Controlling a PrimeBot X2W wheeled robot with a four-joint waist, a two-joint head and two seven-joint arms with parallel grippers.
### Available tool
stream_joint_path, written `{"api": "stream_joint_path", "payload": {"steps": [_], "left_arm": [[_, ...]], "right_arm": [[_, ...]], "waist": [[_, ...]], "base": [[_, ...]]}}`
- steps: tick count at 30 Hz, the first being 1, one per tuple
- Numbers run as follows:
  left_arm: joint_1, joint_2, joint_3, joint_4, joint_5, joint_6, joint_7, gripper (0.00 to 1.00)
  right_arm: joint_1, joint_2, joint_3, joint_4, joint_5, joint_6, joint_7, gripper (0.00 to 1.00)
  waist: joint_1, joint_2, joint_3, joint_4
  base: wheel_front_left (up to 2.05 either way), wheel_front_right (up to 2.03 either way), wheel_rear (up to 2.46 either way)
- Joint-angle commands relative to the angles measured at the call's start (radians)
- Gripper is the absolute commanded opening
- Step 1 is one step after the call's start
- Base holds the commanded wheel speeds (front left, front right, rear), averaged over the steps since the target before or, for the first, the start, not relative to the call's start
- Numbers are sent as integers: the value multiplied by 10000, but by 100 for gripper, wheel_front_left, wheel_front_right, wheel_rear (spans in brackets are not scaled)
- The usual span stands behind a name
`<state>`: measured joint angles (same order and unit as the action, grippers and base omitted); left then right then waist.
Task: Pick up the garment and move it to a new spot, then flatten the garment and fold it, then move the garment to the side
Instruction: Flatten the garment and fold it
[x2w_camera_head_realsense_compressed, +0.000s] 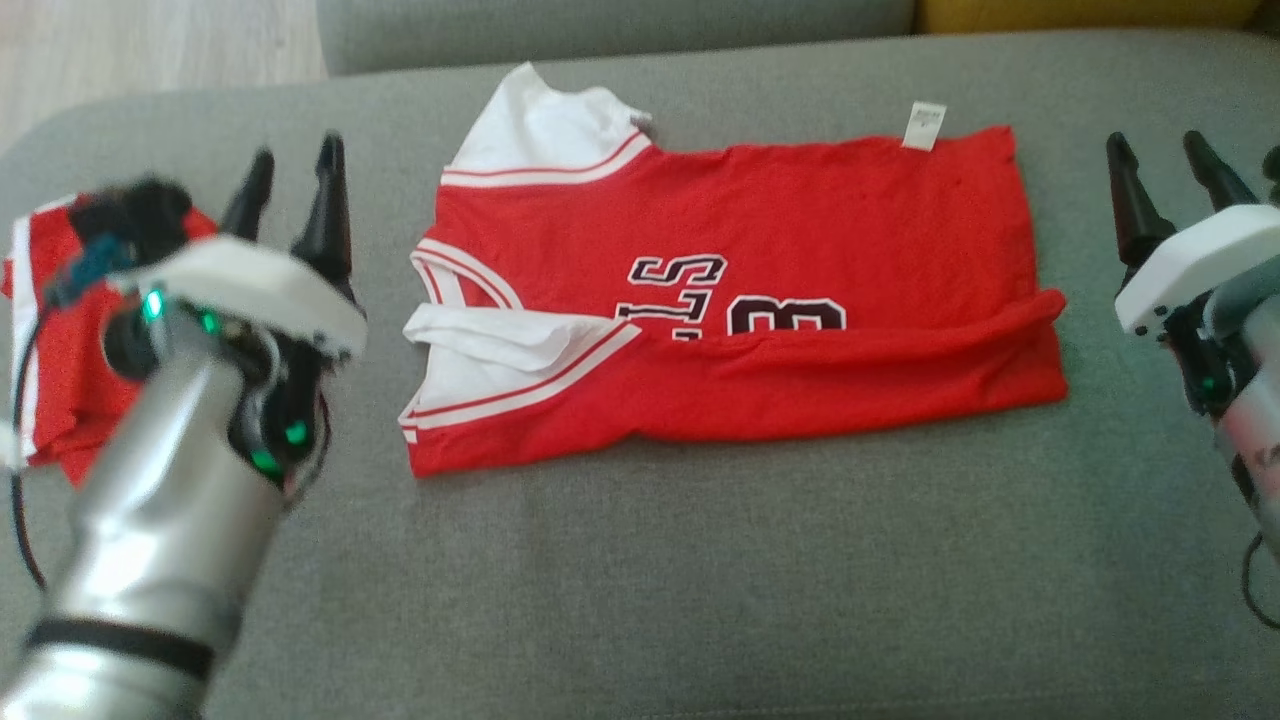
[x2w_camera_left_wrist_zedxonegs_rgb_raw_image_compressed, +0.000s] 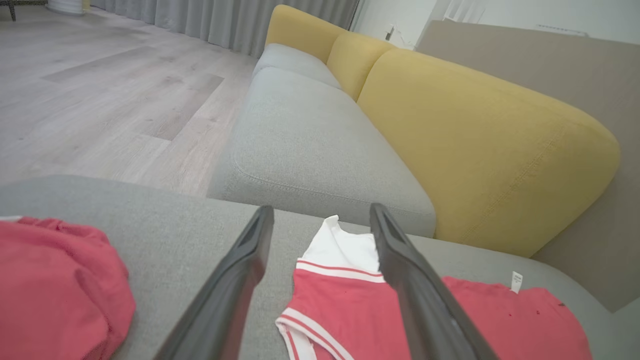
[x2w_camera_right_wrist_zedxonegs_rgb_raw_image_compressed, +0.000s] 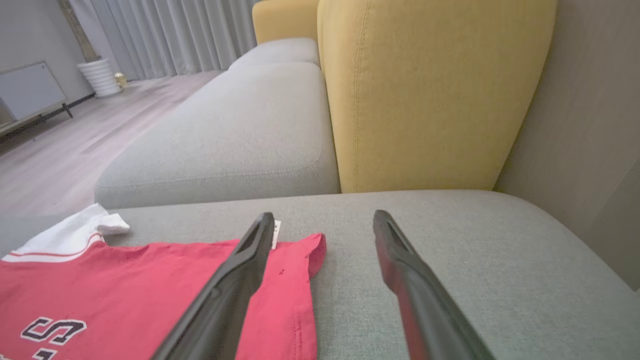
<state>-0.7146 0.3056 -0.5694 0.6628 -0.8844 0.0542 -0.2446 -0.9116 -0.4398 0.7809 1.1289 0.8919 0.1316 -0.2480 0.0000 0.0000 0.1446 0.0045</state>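
The garment (x2w_camera_head_realsense_compressed: 740, 300) is a red jersey with white sleeves, white stripes and dark lettering. It lies flat on the grey cushion (x2w_camera_head_realsense_compressed: 700, 580), its near long edge folded over the print and a white tag at its far right corner. My left gripper (x2w_camera_head_realsense_compressed: 295, 165) hovers open just left of the collar end, holding nothing. In the left wrist view its fingers frame the white sleeve of the garment (x2w_camera_left_wrist_zedxonegs_rgb_raw_image_compressed: 345, 300). My right gripper (x2w_camera_head_realsense_compressed: 1165, 155) stands open to the right of the hem, apart from the garment (x2w_camera_right_wrist_zedxonegs_rgb_raw_image_compressed: 150, 300), with nothing between its fingers.
A second red garment (x2w_camera_head_realsense_compressed: 60, 330) lies bunched at the cushion's left edge, behind my left wrist. Yellow backrests (x2w_camera_left_wrist_zedxonegs_rgb_raw_image_compressed: 475, 140) and another grey seat (x2w_camera_left_wrist_zedxonegs_rgb_raw_image_compressed: 310, 140) lie beyond. Wood floor (x2w_camera_left_wrist_zedxonegs_rgb_raw_image_compressed: 100, 90) is off the left side. Bare cushion stretches in front of the jersey.
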Motion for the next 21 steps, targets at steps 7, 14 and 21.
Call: {"api": "stream_joint_path", "payload": {"steps": [7,14,21], "left_arm": [[2389,-582,2224,-2458,1160,570,-168,100],[4665,-1605,3055,-3298,2596,446,-170,100],[5536,-2147,3485,-2728,3278,292,-171,100]], "right_arm": [[2431,290,-2992,-2502,-2323,-9,-135,100],[5262,1489,-5936,-4939,-5145,-9,-136,100],[7127,2786,-7683,-6755,-6925,-9,-135,100]], "waist": [[0,0,-914,-93],[0,0,-1380,-172],[0,0,-1417,-259]], "base": [[0,0,0],[0,0,0],[0,0,0]]}}
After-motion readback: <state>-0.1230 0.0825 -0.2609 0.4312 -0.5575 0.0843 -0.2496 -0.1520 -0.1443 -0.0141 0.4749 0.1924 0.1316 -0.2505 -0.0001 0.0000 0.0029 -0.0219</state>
